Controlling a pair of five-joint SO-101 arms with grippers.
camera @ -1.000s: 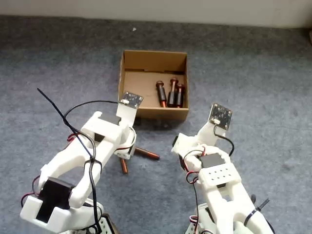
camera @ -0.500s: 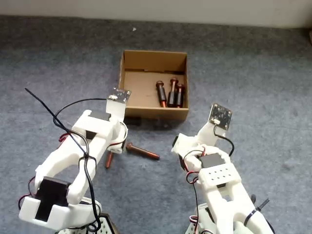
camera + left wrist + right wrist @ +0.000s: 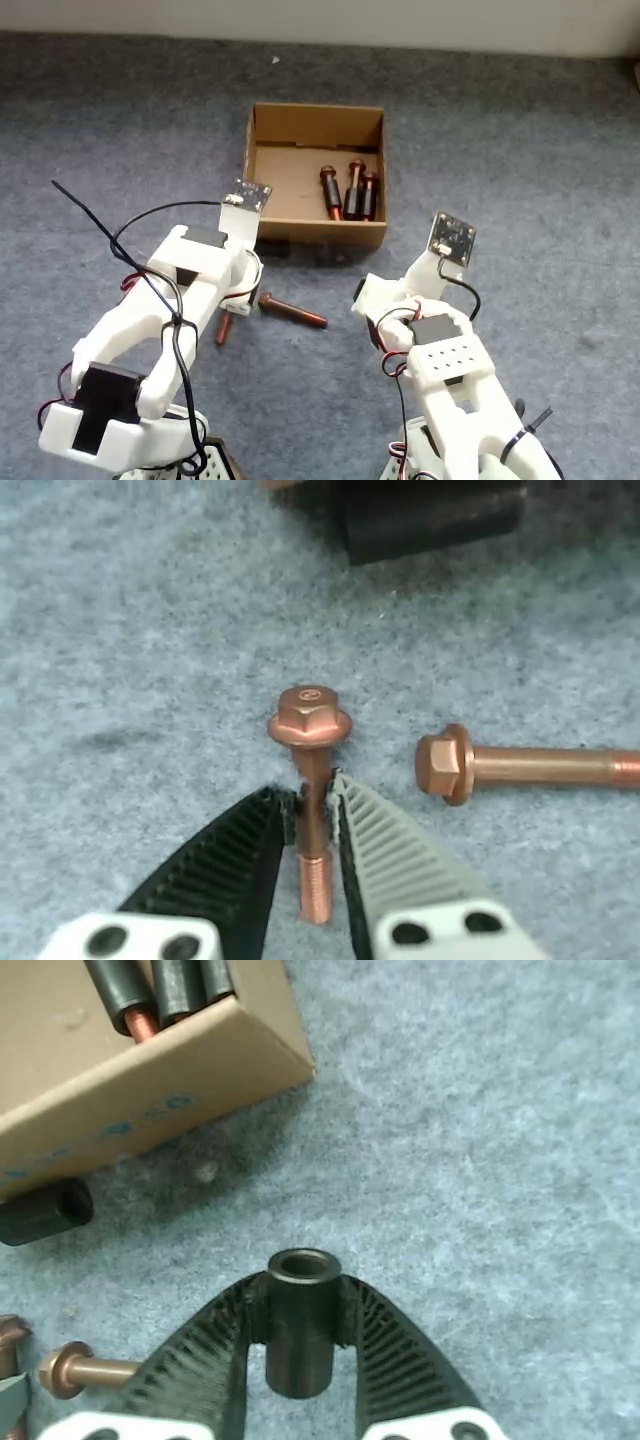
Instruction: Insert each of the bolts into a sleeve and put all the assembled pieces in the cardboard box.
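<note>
Three finished pieces [image 3: 350, 192] are lying in the cardboard box [image 3: 315, 112]. The left gripper [image 3: 312, 800] is holding a bolt [image 3: 310, 725], the right gripper [image 3: 300, 1295] a sleeve [image 3: 298, 1360]. A spare bolt [image 3: 530, 765] is lying beside the left gripper.

In the left wrist view, the copper-coloured flanged bolt [image 3: 530, 765] lying on the grey carpet [image 3: 150, 630] runs past the picture's edge, its threaded end cut off. The loose black cylindrical sleeve [image 3: 430, 520] beyond it is cropped as well. From the high view, the second copper bolt [image 3: 224, 328], pinched in the left gripper [image 3: 312, 792], is mostly hidden under the white arm [image 3: 190, 280]. In the right wrist view, the brown cardboard box [image 3: 150, 1090] is cut by the edge, and the black-sleeved assembled pieces [image 3: 170, 985] inside show only their ends. The right gripper [image 3: 300, 1295] clamps a short black sleeve [image 3: 300, 1360], its sides covered by the jaws.
</note>
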